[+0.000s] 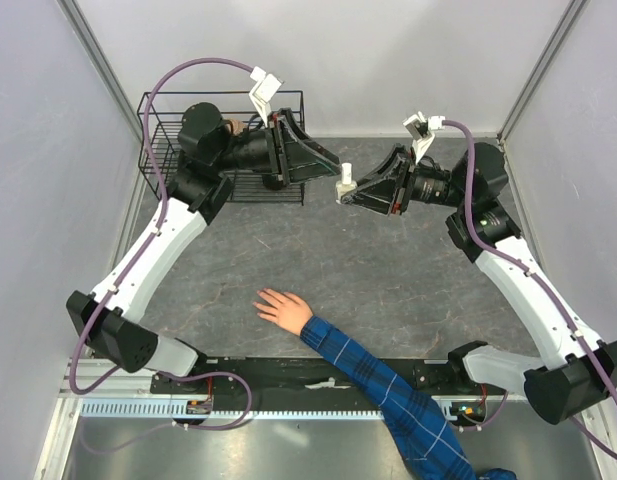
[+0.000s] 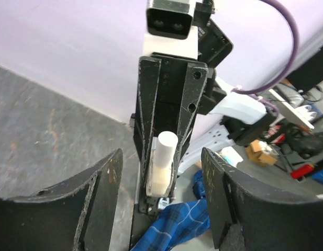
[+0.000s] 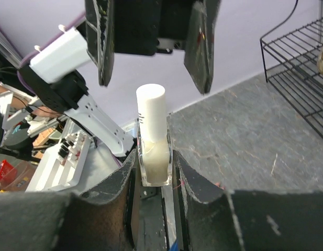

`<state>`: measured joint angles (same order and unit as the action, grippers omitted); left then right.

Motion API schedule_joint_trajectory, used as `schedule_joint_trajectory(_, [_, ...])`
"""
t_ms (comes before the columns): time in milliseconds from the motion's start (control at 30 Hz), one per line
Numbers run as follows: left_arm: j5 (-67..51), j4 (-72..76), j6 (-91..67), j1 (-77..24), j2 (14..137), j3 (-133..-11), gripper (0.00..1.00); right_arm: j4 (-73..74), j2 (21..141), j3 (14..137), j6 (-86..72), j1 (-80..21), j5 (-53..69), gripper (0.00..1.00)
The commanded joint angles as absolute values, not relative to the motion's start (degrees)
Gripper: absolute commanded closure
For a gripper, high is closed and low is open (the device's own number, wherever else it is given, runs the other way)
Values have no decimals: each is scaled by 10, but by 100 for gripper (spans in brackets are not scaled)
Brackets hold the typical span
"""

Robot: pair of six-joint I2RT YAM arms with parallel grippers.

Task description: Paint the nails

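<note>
R gripper (image 3: pixel 155 163) sits closest in its own wrist view, lower center, fingers clamped tight on a small clear bottle (image 3: pixel 153 157) w/ white cap pointing up. Directly behind it, top of frame, L gripper (image 3: pixel 153 63) faces it head-on, jaws spread apart, nothing between them. Black wire basket (image 3: pixel 297 68) at right edge, on the gray table (image 3: pixel 245 136). In top view both claws meet upper center, w/ the bottle between them; L arm's wrist lies across the basket's front, blocking part of it. Bare hand (image 1: pixel 281 307) lies flat lower center of that frame, fingers pointing upper left, blue plaid sleeve (image 1: pixel 388 385) running to the bottom edge betw. the arm bases. The nails (image 1: pixel 260 297) too small to make out; well apart from both grippers.
</note>
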<state>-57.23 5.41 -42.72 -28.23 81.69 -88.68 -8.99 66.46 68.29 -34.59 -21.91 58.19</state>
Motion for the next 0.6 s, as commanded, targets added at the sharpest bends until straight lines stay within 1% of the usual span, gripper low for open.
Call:
schedule_joint_trajectory(0, [-617, 197, -535, -283, 834, -891, 33, -152, 677, 723, -395, -221, 606, 100])
schedule_joint_trajectory(33, [-620, 202, -539, -283, 839, -896, 34, -149, 678, 726, -395, -221, 608, 100])
schedule_joint_trajectory(67, [-626, 209, -544, -283, 843, -902, 39, -149, 680, 727, -395, -221, 608, 100])
schedule_joint_trajectory(133, [-634, 230, -563, -283, 847, -903, 46, -155, 680, 728, -400, -221, 606, 100])
schedule_joint_trajectory(200, [-639, 233, -570, -284, 850, -905, 48, -156, 683, 730, -405, -222, 607, 100])
schedule_joint_trajectory(233, [-643, 233, -570, -284, 852, -906, 53, -156, 684, 730, -405, -222, 608, 100])
schedule_joint_trajectory(467, [-656, 232, -575, -289, 863, -908, 53, -169, 686, 728, -415, -222, 612, 100])
schedule_joint_trajectory(567, [-657, 232, -573, -296, 867, -911, 48, -170, 691, 729, -418, -222, 615, 100])
